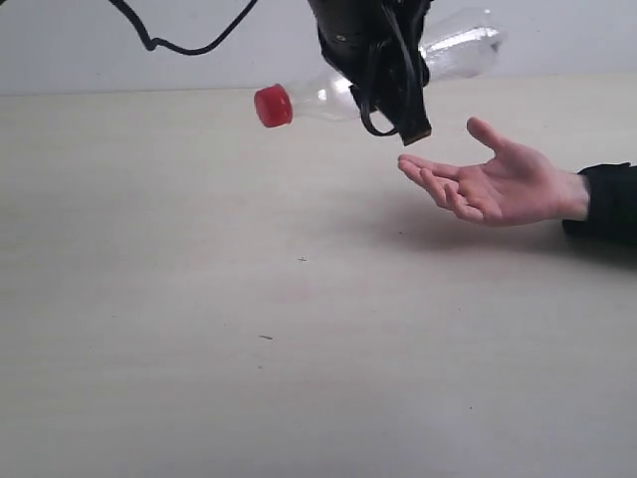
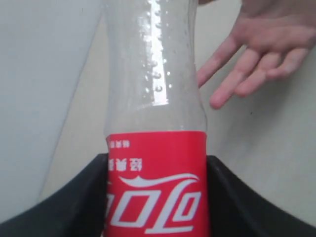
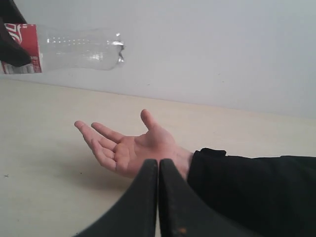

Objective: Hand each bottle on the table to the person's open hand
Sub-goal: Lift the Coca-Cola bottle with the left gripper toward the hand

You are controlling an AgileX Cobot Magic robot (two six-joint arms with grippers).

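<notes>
**Item 1. Bottle**: clear plastic, with a red cap and a red label with white lettering. It is held on its side in the air, above the hand and apart from it. The base end is placed over the hand, and the cap is pointed away, beyond the hand's fingertips. The table is not touched by it.

**Item 2. Left gripper**: hung from above, higher than the hand, and clamped on the bottle at the labelled middle. In the left wrist view its two black fingers are seen pressed against either side of the label.

**Item 3. Right gripper**: empty, with its jaws pressed together and no gap between them. It is seen only in the right wrist view, where it is aimed toward the wrist of the hand. How far it is from the hand cannot be judged.

**Item 4. Hand:** opened palm up, with the fingers slightly curled and spread and the thumb raised. It is held just over the table, and a shadow is cast beneath it. The forearm behind the hand is covered by a black sleeve.

**Item 5. Table:** pale beige wood-grain, marked with a few dark specks, spread beneath the hand.

**Item 6. Cable**: black, looped high up, farther from the hand than the cap is.
</notes>
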